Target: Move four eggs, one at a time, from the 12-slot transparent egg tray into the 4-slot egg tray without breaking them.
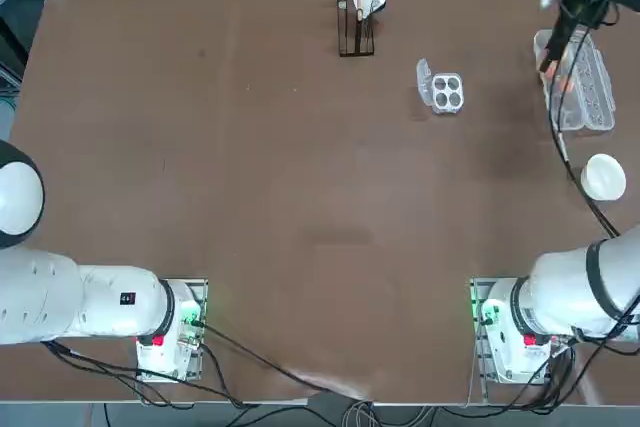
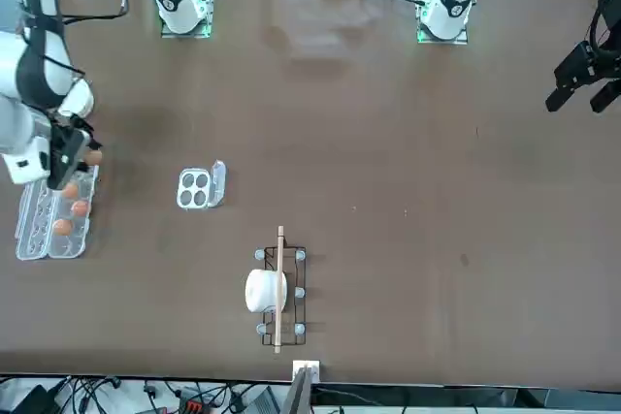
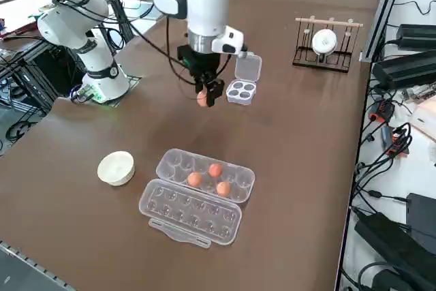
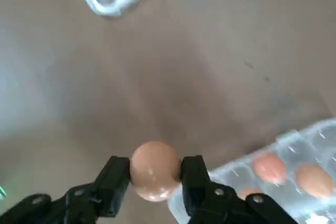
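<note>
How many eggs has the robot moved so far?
None yet, it looks like: all four cups of the small tray have no egg in them. One egg is in the right claw, pinched between its two fingers and up above the table. Three more eggs sit in the long tray. So all four still need to be put in the small tray.
</note>
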Robot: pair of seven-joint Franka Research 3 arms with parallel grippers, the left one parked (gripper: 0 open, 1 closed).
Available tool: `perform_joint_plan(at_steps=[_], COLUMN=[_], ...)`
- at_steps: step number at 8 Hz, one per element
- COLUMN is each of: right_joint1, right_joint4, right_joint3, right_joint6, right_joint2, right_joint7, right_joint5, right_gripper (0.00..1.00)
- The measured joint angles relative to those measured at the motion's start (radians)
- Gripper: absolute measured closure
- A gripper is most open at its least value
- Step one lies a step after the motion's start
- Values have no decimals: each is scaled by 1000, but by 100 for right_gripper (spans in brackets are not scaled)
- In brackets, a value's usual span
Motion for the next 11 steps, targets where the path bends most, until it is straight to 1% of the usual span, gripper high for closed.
perform_joint_plan(at_steps=[3, 4, 5, 6, 7, 8, 10, 11], right_joint1=[174, 229, 284, 327, 355, 372, 380, 380], right_joint4=[-11, -28, -61, -111, -164, -195, -200, -200], right_joint3=[4, 5, 5, 5, 5, 5, 4, 3], right_joint6=[20, 62, 135, 238, 341, 405, 459, 466], right_joint2=[25, 31, 36, 44, 56, 73, 101, 109], right_joint7=[382, 502, 617, 701, 766, 811, 837, 839], right_joint5=[13, 14, 14, 14, 14, 14, 14, 14], right_gripper=[42, 42, 42, 42, 42, 42, 42, 42])
